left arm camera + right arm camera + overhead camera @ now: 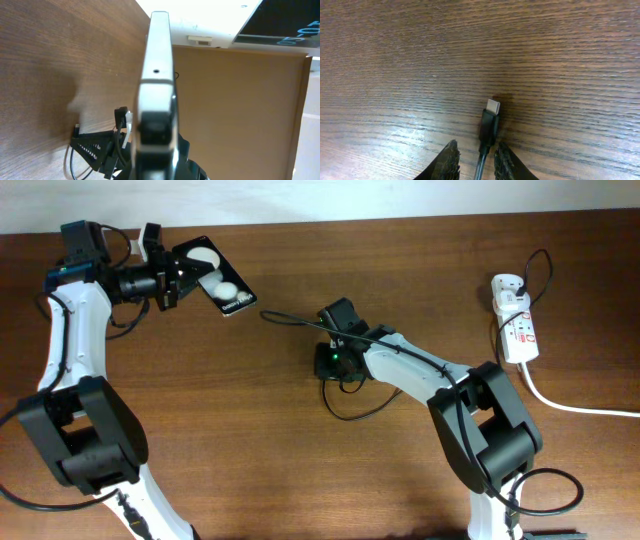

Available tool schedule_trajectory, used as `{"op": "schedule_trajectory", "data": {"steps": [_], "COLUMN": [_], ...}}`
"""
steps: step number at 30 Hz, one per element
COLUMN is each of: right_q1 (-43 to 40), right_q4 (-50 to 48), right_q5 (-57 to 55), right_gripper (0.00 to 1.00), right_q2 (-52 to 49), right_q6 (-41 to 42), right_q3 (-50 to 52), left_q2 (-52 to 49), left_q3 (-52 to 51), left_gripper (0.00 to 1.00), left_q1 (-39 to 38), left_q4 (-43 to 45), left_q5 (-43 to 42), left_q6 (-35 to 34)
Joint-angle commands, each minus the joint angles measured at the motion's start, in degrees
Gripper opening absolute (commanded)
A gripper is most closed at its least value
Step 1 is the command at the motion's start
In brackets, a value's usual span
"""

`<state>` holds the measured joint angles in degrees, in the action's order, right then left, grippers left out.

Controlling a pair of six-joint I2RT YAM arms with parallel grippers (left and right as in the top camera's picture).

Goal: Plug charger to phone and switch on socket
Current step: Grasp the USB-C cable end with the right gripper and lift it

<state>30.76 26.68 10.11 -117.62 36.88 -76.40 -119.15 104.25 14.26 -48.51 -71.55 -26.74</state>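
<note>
From above, the left gripper pinches the flat black shiny phone. Only the right wrist camera shows the right gripper closing on the thin black charger cable.

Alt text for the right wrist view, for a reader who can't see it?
The right gripper is closing on the charger's black cable, the small plug with its silver tip pointing away from the camera. Behind it is the brown wood-grain table.
</note>
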Motion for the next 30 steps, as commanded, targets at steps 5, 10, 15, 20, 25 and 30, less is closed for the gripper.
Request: {"op": "schedule_trajectory", "data": {"steps": [5,10,15,20,25,30], "right_q1": [0.4,0.4,-1.0,-4.2,-4.2,-4.3], "right_q4": [0.2,0.9,0.9,3.1,5.3,8.3], "right_q5": [-1.1,-0.4,9.3,16.4,20.3,20.3], "right_gripper": [0.2,0.04,0.04,0.04,0.04,0.04], "right_q2": [-3.9,-5.0,-4.9,-0.3,9.6,22.4], "right_q6": [0.1,0.0,-4.8,-12.7,-17.0,-18.3], "right_q3": [-0.6,-0.7,-1.1,-1.4,-1.4,-1.4], "left_q2": [1.2,1.2,1.2,1.2,1.2,1.2], "left_q3": [0.7,0.7,0.7,0.7,0.7,0.7], "left_gripper": [0.0,0.0,0.0,0.0,0.0,0.0], "left_q1": [0.0,0.0,0.0,-1.2,-3.4,-3.5], "left_q4": [-0.2,-0.2,-1.3,-1.3,-1.3,-4.2], "left_q5": [-2.0,-2.0,-2.6,-5.7,-6.3,-8.3], "left_q6": [1.0,1.0,1.0,4.6,7.2,12.8]}}
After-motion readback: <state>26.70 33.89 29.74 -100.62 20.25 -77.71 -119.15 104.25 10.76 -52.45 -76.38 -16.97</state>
